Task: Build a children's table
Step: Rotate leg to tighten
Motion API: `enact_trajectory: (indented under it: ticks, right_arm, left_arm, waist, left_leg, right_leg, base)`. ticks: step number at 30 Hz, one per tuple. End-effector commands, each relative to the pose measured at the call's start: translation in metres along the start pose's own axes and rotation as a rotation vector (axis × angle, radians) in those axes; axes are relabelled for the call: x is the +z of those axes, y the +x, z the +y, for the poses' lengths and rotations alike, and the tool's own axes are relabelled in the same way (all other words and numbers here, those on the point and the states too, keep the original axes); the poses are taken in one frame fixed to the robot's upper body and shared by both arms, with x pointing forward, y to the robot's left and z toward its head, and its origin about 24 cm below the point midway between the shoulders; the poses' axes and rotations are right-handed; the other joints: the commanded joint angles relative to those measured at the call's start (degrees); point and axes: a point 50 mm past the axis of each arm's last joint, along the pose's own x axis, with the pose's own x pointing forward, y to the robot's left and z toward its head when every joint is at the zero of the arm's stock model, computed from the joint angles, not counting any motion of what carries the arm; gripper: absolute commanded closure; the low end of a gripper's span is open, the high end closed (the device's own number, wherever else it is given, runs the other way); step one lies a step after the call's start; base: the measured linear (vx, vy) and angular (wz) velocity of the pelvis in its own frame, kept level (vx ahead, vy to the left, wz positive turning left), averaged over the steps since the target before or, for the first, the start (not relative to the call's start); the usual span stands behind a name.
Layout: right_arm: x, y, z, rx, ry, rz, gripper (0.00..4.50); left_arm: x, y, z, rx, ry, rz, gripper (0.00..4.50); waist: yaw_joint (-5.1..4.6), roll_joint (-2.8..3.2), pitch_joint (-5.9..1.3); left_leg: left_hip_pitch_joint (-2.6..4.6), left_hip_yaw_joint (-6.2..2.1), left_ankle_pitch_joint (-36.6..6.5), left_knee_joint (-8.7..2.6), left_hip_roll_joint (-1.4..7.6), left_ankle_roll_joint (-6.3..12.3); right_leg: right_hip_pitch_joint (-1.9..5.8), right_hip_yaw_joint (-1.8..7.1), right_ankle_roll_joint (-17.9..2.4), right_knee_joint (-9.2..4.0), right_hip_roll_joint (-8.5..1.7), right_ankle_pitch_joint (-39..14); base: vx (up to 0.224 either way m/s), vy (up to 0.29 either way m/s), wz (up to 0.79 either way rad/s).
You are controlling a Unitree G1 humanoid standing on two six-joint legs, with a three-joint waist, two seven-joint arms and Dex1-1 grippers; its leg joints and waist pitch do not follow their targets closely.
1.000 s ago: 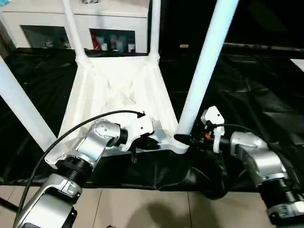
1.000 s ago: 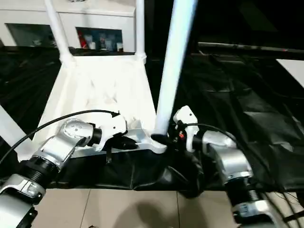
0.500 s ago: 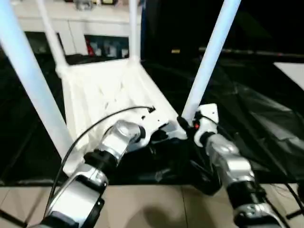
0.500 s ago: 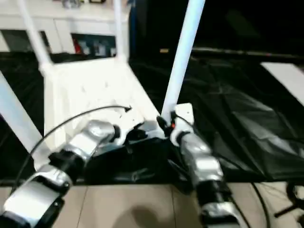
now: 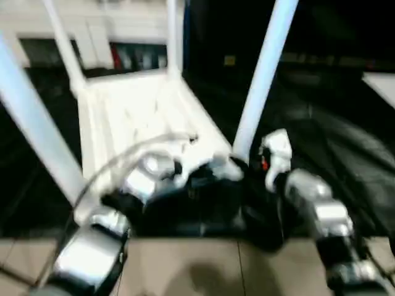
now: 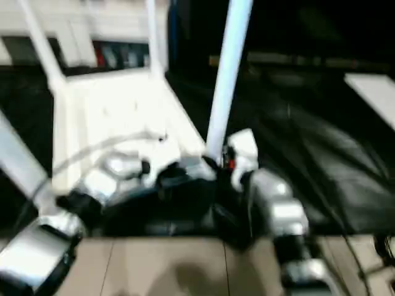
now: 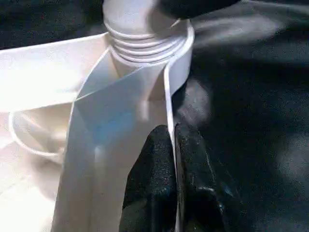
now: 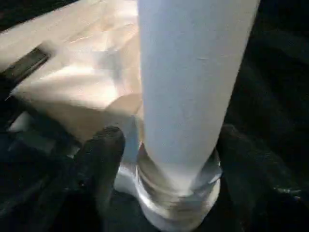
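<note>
- While the children's table (image 5: 133, 114) lies upside down on a black sheet (image 5: 333, 123), its 4 white legs stick up into the air.
- The top (image 7: 43, 77) is a white plastic slab with ribs on its underside and a round socket at each corner.
- The left tool (image 7: 173, 159) has its 2 black fingers pressed together, and they pinch the thin rim (image 7: 167, 111) of the top close to a corner socket (image 7: 149, 43).
- The right tool (image 8: 166, 159) has its fingers spread, 1 on each side of the near right leg (image 8: 193, 82), low down where the leg goes into its socket.
- I cannot tell if those fingers touch the leg or just stand beside it.
- The table looks light, because it is hollow plastic and thin tubes.
- It looks stiff, but the long legs could wobble or lean if they get a push up high.
- The smooth plastic looks slippery, so a weak pinch may slide off.
- A good place to hold the top is the rim near a corner, where the ribs make it strong.
- A good place to hold a leg is low down near the socket, so it does not tip.
- A white cabinet (image 5: 92, 43) with shelves stands behind the table.
</note>
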Motion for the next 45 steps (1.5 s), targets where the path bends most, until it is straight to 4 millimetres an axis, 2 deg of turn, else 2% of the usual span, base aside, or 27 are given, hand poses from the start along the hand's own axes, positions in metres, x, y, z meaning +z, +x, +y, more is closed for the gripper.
enact_trajectory:
  ticks: [1,2,3,4,5,8,9,10,11,15,18,22,24,27,28,29,30,33,45]
  right_arm:
    - [-0.003,-0.006,0.011,0.177,-0.015,0.045,1.30]
    - [-0.004,-0.010,0.011,0.194,-0.039,0.061,1.30]
    - [-0.005,-0.011,0.010,0.199,-0.046,0.065,1.30]
    - [-0.005,-0.012,0.010,0.204,-0.052,0.071,1.30]
    - [-0.006,-0.013,0.009,0.213,-0.055,0.081,1.30]
    - [-0.008,-0.013,0.008,0.225,-0.081,0.104,1.30]
    - [-0.007,-0.012,0.007,0.221,-0.084,0.102,1.30]
    - [-0.006,-0.010,0.007,0.220,-0.083,0.098,1.30]
    - [-0.004,-0.007,0.008,0.225,-0.089,0.094,1.30]
    - [-0.005,-0.005,0.011,0.265,-0.110,0.110,1.30]
    - [-0.007,-0.003,0.013,0.277,-0.125,0.121,1.30]
    - [-0.003,0.002,0.014,0.285,-0.105,0.075,1.30]
    - [-0.002,0.003,0.015,0.298,-0.104,0.067,1.30]
    - [-0.004,0.003,0.016,0.316,-0.109,0.080,1.30]
    - [-0.005,0.004,0.016,0.315,-0.107,0.082,1.47]
    - [-0.006,0.004,0.016,0.316,-0.105,0.082,1.47]
    - [-0.006,0.004,0.016,0.317,-0.101,0.080,1.67]
    - [-0.006,0.006,0.017,0.331,-0.097,0.069,1.73]
    - [-0.008,0.006,0.020,0.365,-0.096,0.064,1.77]
  left_arm:
    - [-0.019,-0.011,-0.007,-0.108,-0.005,0.062,4.50]
    - [-0.019,-0.014,-0.009,-0.139,0.004,0.054,4.50]
    - [-0.019,-0.015,-0.010,-0.146,0.008,0.052,4.50]
    - [-0.018,-0.017,-0.012,-0.181,0.019,0.040,4.50]
    - [-0.019,-0.021,-0.016,-0.241,0.013,0.042,4.50]
    - [-0.021,-0.025,-0.018,-0.267,0.024,0.052,4.50]
    - [-0.020,-0.027,-0.019,-0.274,0.028,0.049,4.50]
    - [-0.020,-0.028,-0.020,-0.286,0.027,0.046,4.50]
    - [-0.021,-0.031,-0.022,-0.316,0.030,0.048,4.50]
    - [-0.020,-0.032,-0.025,-0.325,0.037,0.045,4.50]
    - [-0.018,-0.031,-0.026,-0.318,0.034,0.041,4.50]
    - [-0.019,-0.030,-0.025,-0.304,0.031,0.042,4.50]
    - [-0.019,-0.030,-0.025,-0.299,0.029,0.044,4.50]
    - [-0.019,-0.030,-0.025,-0.293,0.029,0.049,4.50]
    - [-0.019,-0.030,-0.025,-0.293,0.029,0.049,4.50]
    - [-0.019,-0.030,-0.025,-0.292,0.028,0.050,4.50]
    - [-0.020,-0.030,-0.024,-0.289,0.028,0.051,4.50]
    - [-0.021,-0.030,-0.024,-0.282,0.030,0.056,4.50]
    - [-0.023,-0.030,-0.024,-0.278,0.025,0.061,4.50]
  waist:
    - [0.17,-0.20,-4.19]
    - [0.22,-0.11,-4.29]
    - [0.25,-0.07,-4.35]
    - [0.09,-0.23,-4.30]
    - [0.27,-0.39,-4.13]
    - [0.54,-0.06,-3.94]
    - [0.76,0.14,-3.79]
    - [0.74,-0.29,-3.66]
    - [0.70,-0.11,-3.55]
    - [0.40,-0.16,-3.41]
    - [0.41,-0.35,-3.52]
    - [0.46,-0.32,-3.66]
    - [0.43,-0.12,-3.64]
    - [0.37,-0.20,-3.67]
    - [0.38,-0.34,-3.73]
    - [0.42,-0.22,-3.74]
    - [0.42,-0.17,-3.76]
    - [0.35,-0.22,-3.76]
    - [0.38,-0.35,-3.84]
  left_leg:
    - [-0.06,-0.31,0.0,-2.17,1.43,6.21]
    - [-0.18,-0.15,1.3,-1.93,1.34,7.82]
    - [0.02,-0.02,1.4,-1.77,1.41,8.31]
    - [-0.07,0.08,1.1,-1.74,1.40,8.66]
    - [-0.03,0.28,-0.7,-1.94,1.61,8.63]
    - [0.37,0.40,-3.2,-2.21,2.14,7.43]
    - [0.64,0.50,-4.6,-2.31,2.31,6.84]
    - [0.60,0.53,-5.9,-2.51,2.38,6.14]
    - [0.55,0.52,-7.0,-2.74,2.40,5.26]
    - [0.60,0.59,-8.5,-2.88,2.39,3.63]
    - [0.59,0.69,-7.3,-2.70,2.27,3.54]
    - [0.49,0.70,-5.4,-2.48,2.12,4.63]
    - [0.51,0.67,-5.7,-2.47,2.14,4.67]
    - [0.53,0.69,-6.1,-2.45,2.16,4.45]
    - [0.54,0.72,-5.8,-2.38,2.15,4.58]
    - [0.57,0.70,-5.6,-2.37,2.15,4.75]
    - [0.55,0.72,-5.5,-2.32,2.12,4.80]
    - [0.49,0.71,-5.7,-2.32,2.12,4.93]
    - [0.55,0.74,-5.4,-2.20,2.13,5.24]
  right_leg:
    - [3.01,2.40,-14.9,-2.98,-2.25,17.8]
    - [3.07,2.27,-16.0,-2.69,-2.18,22.8]
    - [2.87,2.29,-16.6,-2.64,-2.23,23.9]
    - [2.84,2.31,-17.1,-2.60,-2.20,24.4]
    - [2.84,2.17,-17.9,-2.80,-2.31,21.5]
    - [2.59,2.27,-18.1,-3.09,-2.37,14.9]
    - [2.28,2.38,-18.1,-3.34,-2.43,12.5]
    - [2.35,2.46,-17.9,-3.41,-2.54,10.2]
    - [2.35,2.44,-17.4,-3.60,-2.63,7.6]
    - [2.26,2.68,-16.2,-3.91,-2.66,4.5]
    - [2.22,2.75,-16.3,-3.76,-2.65,5.8]
    - [2.31,2.71,-16.5,-3.46,-2.47,8.8]
    - [2.29,2.67,-16.6,-3.48,-2.50,8.5]
    - [2.32,2.68,-16.7,-3.50,-2.45,8.1]
    - [2.34,2.70,-16.8,-3.45,-2.45,8.6]
    - [2.31,2.67,-16.9,-3.40,-2.45,8.9]
    - [2.31,2.69,-17.0,-3.39,-2.47,9.1]
    - [2.36,2.66,-17.1,-3.41,-2.51,8.8]
    - [2.37,2.64,-17.3,-3.27,-2.41,9.1]
  base:
    - [0.069,-0.015,-0.05]
    - [0.052,-0.015,-0.03]
    - [0.052,-0.015,-0.03]
    - [0.000,0.000,0.00]
    - [0.000,0.000,0.00]
    - [0.000,0.000,0.00]
    - [0.000,0.000,0.00]
    - [0.000,0.000,0.00]
    - [0.000,0.000,0.00]
    - [0.000,0.000,0.00]
    - [0.000,0.000,0.00]
    - [0.000,0.000,0.00]
    - [0.000,0.000,0.00]
    - [0.000,0.000,0.00]
    - [0.000,0.000,0.00]
    - [0.000,0.000,0.00]
    - [0.000,0.000,0.00]
    - [0.000,0.000,0.00]
    - [0.000,0.000,0.00]
